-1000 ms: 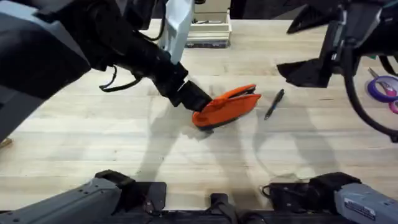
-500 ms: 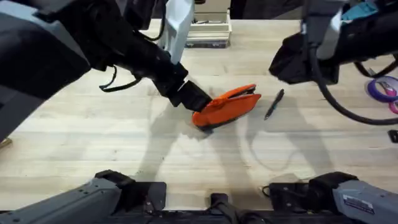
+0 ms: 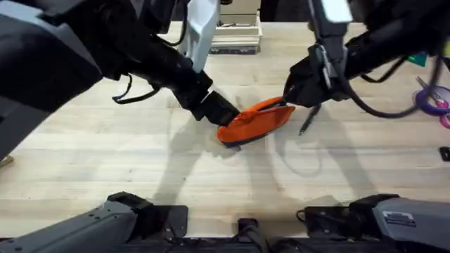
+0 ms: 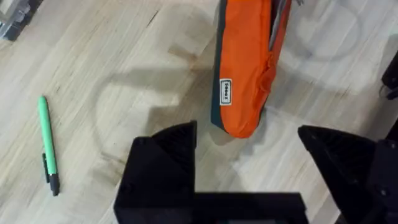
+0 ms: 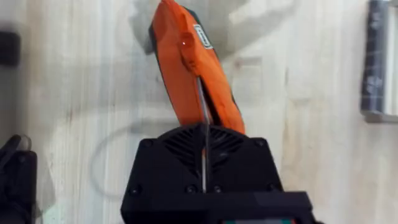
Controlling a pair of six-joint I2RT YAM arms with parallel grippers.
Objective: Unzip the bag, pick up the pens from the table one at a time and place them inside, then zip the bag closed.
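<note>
bag (image 3: 254,121) on table (image 3: 105,169), between grippers

We see a small white label (image 4: 226,91) on the orange bag (image 4: 245,68), but we cannot read its print.

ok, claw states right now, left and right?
Left claw: open, at the end of the bag, holding nothing.
Right claw: at the bag's other end; closed.

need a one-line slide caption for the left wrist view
Left claw open above the near end of the orange bag, green pen lying apart on the wooden table.
</note>
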